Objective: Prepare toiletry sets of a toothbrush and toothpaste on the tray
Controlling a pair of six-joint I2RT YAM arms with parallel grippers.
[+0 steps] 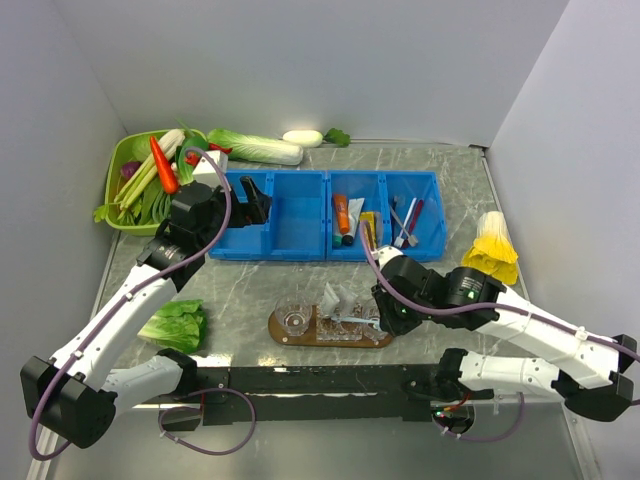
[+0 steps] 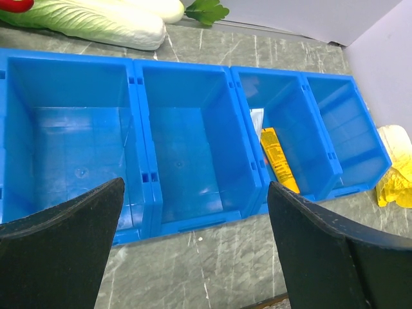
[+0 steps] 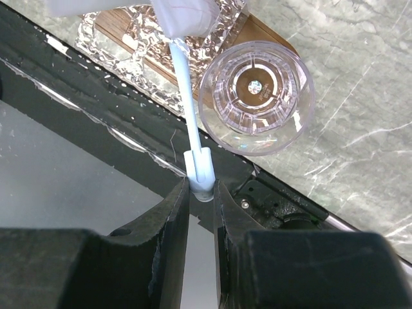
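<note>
Right pincer [image 3: 201, 193] is closed on the end of a thin pale blue plastic toothbrush [image 3: 185, 96]. Its long stick points away from the pincer, over the flat brown wooden tray [image 3: 265, 33] at the near edge of the grey bench [image 3: 360, 77]. Left pincer [image 2: 194, 193] hangs wide open, empty, over blue plastic bins [image 2: 138, 129].

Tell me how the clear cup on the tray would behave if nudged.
The clear cup looks empty and thin-walled, so it is probably light and easy to tip. Its round wall would likely roll once down. The glossy surface may be slippery.

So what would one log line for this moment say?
left gripper: open, over blue bins | right gripper: shut on toothbrush at tray | clear cup: on tray
</note>
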